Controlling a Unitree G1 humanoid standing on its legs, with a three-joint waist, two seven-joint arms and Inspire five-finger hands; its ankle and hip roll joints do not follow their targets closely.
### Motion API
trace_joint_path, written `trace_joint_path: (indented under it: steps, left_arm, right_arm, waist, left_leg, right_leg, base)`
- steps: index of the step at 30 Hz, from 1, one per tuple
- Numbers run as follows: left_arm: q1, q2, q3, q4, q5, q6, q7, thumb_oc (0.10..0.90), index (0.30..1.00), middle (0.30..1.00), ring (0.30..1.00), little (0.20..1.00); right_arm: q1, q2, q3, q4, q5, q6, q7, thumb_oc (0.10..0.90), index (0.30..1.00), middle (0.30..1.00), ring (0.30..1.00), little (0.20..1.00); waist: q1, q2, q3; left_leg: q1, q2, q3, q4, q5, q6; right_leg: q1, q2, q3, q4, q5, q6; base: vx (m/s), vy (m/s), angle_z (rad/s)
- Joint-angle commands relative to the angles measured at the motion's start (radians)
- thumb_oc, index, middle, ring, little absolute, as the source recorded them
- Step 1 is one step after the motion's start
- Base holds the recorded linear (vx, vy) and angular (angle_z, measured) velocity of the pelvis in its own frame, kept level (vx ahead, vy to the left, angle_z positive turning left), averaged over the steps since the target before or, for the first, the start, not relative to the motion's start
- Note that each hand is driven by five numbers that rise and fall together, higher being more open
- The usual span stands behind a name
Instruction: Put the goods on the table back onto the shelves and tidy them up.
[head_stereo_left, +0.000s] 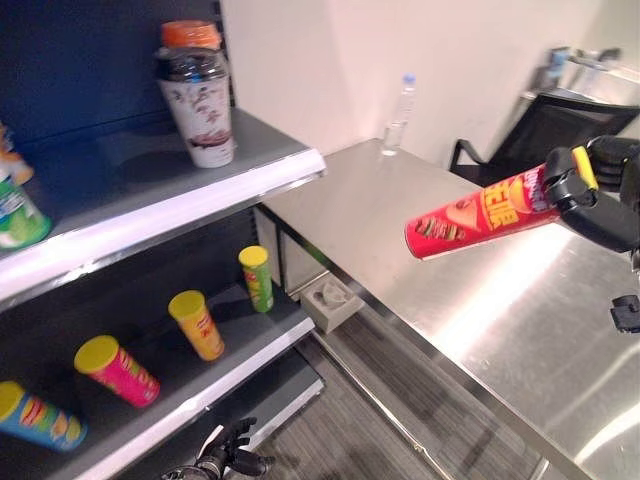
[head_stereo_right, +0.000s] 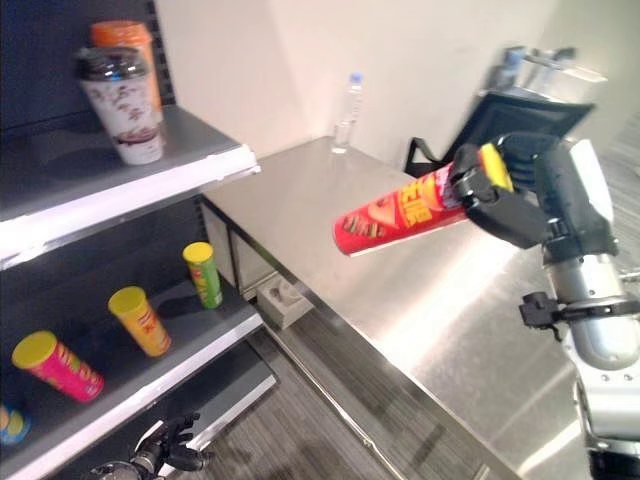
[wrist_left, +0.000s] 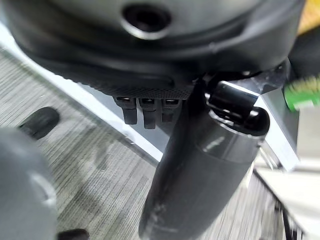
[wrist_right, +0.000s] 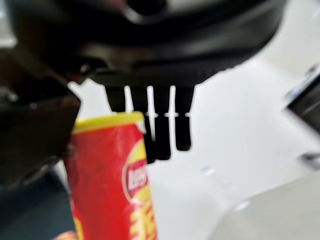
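My right hand (head_stereo_left: 592, 203) is shut on a red chip can (head_stereo_left: 468, 223) with a yellow lid. It holds the can nearly level above the steel table (head_stereo_left: 380, 205), bottom end pointing toward the shelves. The right wrist view shows the same can (wrist_right: 110, 175) with dark fingers (wrist_right: 160, 127) straight beside it. Several cans stand on the lower shelf (head_stereo_left: 262, 352): a green one (head_stereo_left: 257, 279), an orange one (head_stereo_left: 198, 325), a pink one (head_stereo_left: 119, 371) and a blue one (head_stereo_left: 38, 416). My left hand (head_stereo_left: 228, 460) hangs low by the floor with relaxed fingers, holding nothing.
The upper shelf (head_stereo_left: 210, 205) carries a lidded brown-and-white cup (head_stereo_left: 198, 105) in front of an orange-capped container (head_stereo_left: 190, 34), and a green can (head_stereo_left: 18, 215) at the left. A clear water bottle (head_stereo_left: 398, 116) stands at the table's far edge. A black chair (head_stereo_left: 540, 130) is behind; a white box (head_stereo_left: 331, 300) sits under the table.
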Motion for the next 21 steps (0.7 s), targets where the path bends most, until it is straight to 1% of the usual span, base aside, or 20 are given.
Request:
trace_joint_path:
  steps: [1,2,3,4,5,6,7,8,9,10,11,12,13,14,16,17,18,19,20,21]
  left_arm:
    - [-0.047,0.041,0.064,-0.058,-0.042,-0.054,0.008,0.8,0.9,0.9,0.9,0.9]
    - [-0.045,0.04,0.067,-0.058,-0.044,-0.054,0.007,0.8,0.9,0.9,0.9,0.9]
    - [-0.045,0.041,0.067,-0.058,-0.044,-0.054,0.007,0.8,0.9,0.9,0.9,0.9]
    - [-0.041,0.046,0.084,-0.06,-0.046,-0.054,0.004,0.8,0.9,0.9,0.9,0.9]
    - [-0.041,0.047,0.083,-0.06,-0.046,-0.054,0.004,0.8,0.9,0.9,0.9,0.9]
    - [-0.04,0.048,0.089,-0.059,-0.046,-0.054,0.004,0.8,0.9,0.9,0.9,0.9]
    - [-0.039,0.048,0.092,-0.057,-0.045,-0.054,0.006,0.8,0.9,0.9,0.9,0.9]
    - [-0.042,0.049,0.099,-0.056,-0.046,-0.056,0.008,0.8,0.9,0.9,0.9,0.9]
    - [-0.043,0.05,0.099,-0.056,-0.047,-0.055,0.009,0.8,0.9,0.9,0.9,0.9]
    - [-0.042,0.049,0.1,-0.061,-0.053,-0.056,0.009,0.8,0.9,0.9,0.9,0.9]
    - [-0.045,0.049,0.101,-0.064,-0.058,-0.056,0.008,0.8,0.9,0.9,0.9,0.9]
    - [-0.047,0.05,0.098,-0.066,-0.059,-0.058,0.009,0.8,0.9,0.9,0.9,0.9]
    - [-0.052,0.048,0.092,-0.07,-0.057,-0.06,0.01,0.8,0.9,0.9,0.9,0.9]
    - [-0.051,0.046,0.092,-0.07,-0.057,-0.059,0.01,0.8,0.9,0.9,0.9,0.9]
    - [-0.077,0.045,0.075,-0.086,-0.05,-0.066,0.016,0.8,0.9,0.9,0.9,0.9]
    - [-0.096,0.047,0.063,-0.105,-0.044,-0.068,0.013,0.8,0.9,0.9,0.9,0.9]
    - [-0.11,0.057,0.059,-0.113,-0.036,-0.074,0.013,0.8,0.9,0.9,0.9,0.9]
    - [-0.11,0.057,0.06,-0.113,-0.036,-0.074,0.013,0.8,0.9,0.9,0.9,0.9]
    - [-0.116,0.068,0.057,-0.126,-0.027,-0.077,0.012,0.8,0.9,0.9,0.9,0.9]
    - [-0.122,0.084,0.051,-0.132,-0.012,-0.08,0.013,0.8,0.9,0.9,0.9,0.9]
  right_arm:
    - [-0.09,-0.035,-0.143,-0.026,0.084,-0.068,-0.066,0.4,0.3,0.3,0.3,0.3]
    - [-0.093,-0.039,-0.147,-0.021,0.084,-0.064,-0.067,0.4,0.3,0.3,0.3,0.3]
    - [-0.093,-0.038,-0.148,-0.02,0.085,-0.064,-0.066,0.4,0.3,0.3,0.3,0.3]
    - [-0.094,-0.054,-0.162,-0.011,0.092,-0.055,-0.054,0.4,0.3,0.3,0.3,0.3]
    - [-0.094,-0.053,-0.163,-0.012,0.092,-0.055,-0.054,0.4,0.3,0.3,0.3,0.3]
    - [-0.093,-0.058,-0.166,-0.008,0.096,-0.049,-0.049,0.4,0.3,0.3,0.3,0.3]
    - [-0.093,-0.06,-0.165,-0.009,0.097,-0.047,-0.046,0.4,0.3,0.3,0.3,0.3]
    - [-0.091,-0.061,-0.165,-0.014,0.103,-0.041,-0.035,0.4,0.3,0.3,0.3,0.3]
    - [-0.088,-0.062,-0.163,-0.016,0.105,-0.041,-0.034,0.4,0.3,0.3,0.3,0.3]
    - [-0.077,-0.067,-0.166,-0.016,0.111,-0.035,-0.026,0.4,0.3,0.3,0.3,0.3]
    - [-0.073,-0.066,-0.166,-0.017,0.118,-0.034,-0.018,0.4,0.3,0.3,0.3,0.3]
    - [-0.076,-0.065,-0.162,-0.013,0.125,-0.037,-0.017,0.4,0.3,0.3,0.3,0.3]
    - [-0.08,-0.067,-0.154,-0.012,0.134,-0.042,-0.013,0.4,0.3,0.3,0.3,0.3]
    - [-0.081,-0.07,-0.152,-0.011,0.135,-0.043,-0.012,0.4,0.3,0.3,0.3,0.3]
    - [-0.086,-0.075,-0.143,-0.019,0.149,-0.054,-0.005,0.4,0.3,0.3,0.3,0.3]
    - [-0.085,-0.076,-0.139,-0.026,0.145,-0.052,-0.006,0.4,0.3,0.3,0.3,0.3]
    - [-0.098,-0.07,-0.127,-0.024,0.138,-0.049,-0.012,0.4,0.3,0.3,0.3,0.3]
    - [-0.099,-0.07,-0.126,-0.024,0.137,-0.049,-0.012,0.4,0.3,0.3,0.3,0.3]
    - [-0.11,-0.057,-0.109,-0.026,0.131,-0.048,-0.013,0.4,0.3,0.3,0.3,0.3]
    - [-0.13,-0.044,-0.077,-0.033,0.112,-0.047,-0.022,0.4,0.3,0.3,0.3,0.3]
  waist:
    - [0.01,-0.078,0.032]
    - [0.016,-0.086,0.036]
    - [0.013,-0.084,0.036]
    - [0.026,-0.106,0.04]
    - [0.024,-0.103,0.039]
    - [0.023,-0.107,0.038]
    - [0.02,-0.105,0.036]
    - [0.015,-0.106,0.035]
    - [0.011,-0.104,0.031]
    - [-0.007,-0.093,0.022]
    - [-0.02,-0.08,0.012]
    - [-0.03,-0.064,0.0]
    - [-0.034,-0.052,-0.007]
    - [-0.034,-0.058,-0.007]
    - [-0.051,-0.043,-0.016]
    - [-0.064,-0.041,-0.017]
    - [-0.071,-0.04,-0.016]
    - [-0.071,-0.041,-0.016]
    - [-0.068,-0.041,-0.014]
    - [-0.058,-0.044,-0.007]
  left_leg:
    - [-0.077,0.085,0.04,0.364,-0.135,-0.047]
    - [-0.098,0.08,0.038,0.418,-0.149,-0.046]
    - [-0.106,0.084,0.032,0.431,-0.156,-0.046]
    - [-0.177,0.071,-0.001,0.679,-0.217,-0.051]
    - [-0.184,0.075,-0.006,0.688,-0.221,-0.051]
    - [-0.191,0.075,-0.008,0.758,-0.24,-0.053]
    - [-0.185,0.078,-0.014,0.786,-0.252,-0.052]
    - [-0.171,0.094,-0.013,0.838,-0.267,-0.051]
    - [-0.149,0.108,-0.011,0.839,-0.274,-0.047]
    - [-0.08,0.146,0.001,0.812,-0.265,-0.046]
    - [-0.015,0.154,0.013,0.745,-0.256,-0.046]
    - [0.054,0.134,0.011,0.661,-0.255,-0.048]
    - [0.114,0.091,-0.001,0.529,-0.263,-0.046]
    - [0.133,0.071,0.009,0.497,-0.251,-0.042]
    - [0.199,-0.002,-0.016,0.273,-0.34,-0.023]
    - [0.225,-0.065,-0.031,0.137,-0.427,0.014]
    - [0.251,-0.11,-0.01,0.044,-0.443,0.035]
    - [0.252,-0.112,-0.009,0.041,-0.442,0.036]
    - [0.261,-0.139,-0.009,-0.007,-0.439,0.05]
    - [0.258,-0.189,-0.03,-0.061,-0.437,0.076]
  right_leg:
    - [0.014,-0.027,-0.019,0.019,-0.119,0.019]
    - [0.013,-0.035,-0.028,0.019,-0.119,0.015]
    - [0.013,-0.033,-0.031,0.019,-0.121,0.016]
    - [0.007,-0.054,-0.072,0.019,-0.112,0.009]
    - [0.007,-0.051,-0.074,0.019,-0.114,0.01]
    - [0.006,-0.053,-0.091,0.019,-0.11,0.011]
    - [0.004,-0.052,-0.1,0.019,-0.11,0.01]
    - [0.001,-0.056,-0.118,0.019,-0.103,0.012]
    - [-0.003,-0.056,-0.13,0.019,-0.102,0.012]
    - [-0.012,-0.059,-0.164,0.019,-0.092,0.019]
    - [-0.023,-0.061,-0.179,0.019,-0.083,0.025]
    - [-0.043,-0.066,-0.189,0.019,-0.067,0.035]
    - [-0.059,-0.079,-0.186,0.019,-0.045,0.052]
    - [-0.055,-0.091,-0.185,0.019,-0.04,0.059]
    - [-0.101,-0.125,-0.186,0.019,0.015,0.096]
    - [-0.133,-0.17,-0.171,0.024,0.071,0.129]
    - [-0.166,-0.206,-0.158,0.026,0.121,0.163]
    - [-0.167,-0.207,-0.156,0.026,0.122,0.164]
    - [-0.187,-0.232,-0.151,0.028,0.155,0.187]
    - [-0.214,-0.267,-0.129,0.028,0.193,0.219]
  base:
    - [-0.16,-0.108,0.53]
    - [-0.1,-0.059,0.4]
    - [-0.14,-0.079,0.4]
    - [-0.1,-0.051,0.45]
    - [-0.13,-0.059,0.49]
    - [-0.04,0.013,0.38]
    - [-0.07,0.025,0.29]
    - [-0.04,0.044,0.19]
    - [-0.06,0.138,0.11]
    - [-0.05,0.212,0.11]
    - [-0.08,0.312,0.09]
    - [-0.08,0.345,0.12]
    - [-0.05,0.264,0.18]
    - [-0.07,0.314,0.2]
    - [-0.14,0.434,0.29]
    - [-0.22,0.657,0.7]
    - [-0.17,0.539,0.88]
    - [-0.13,0.423,0.66]
    - [-0.14,0.425,0.29]
    - [-0.24,0.662,-0.06]
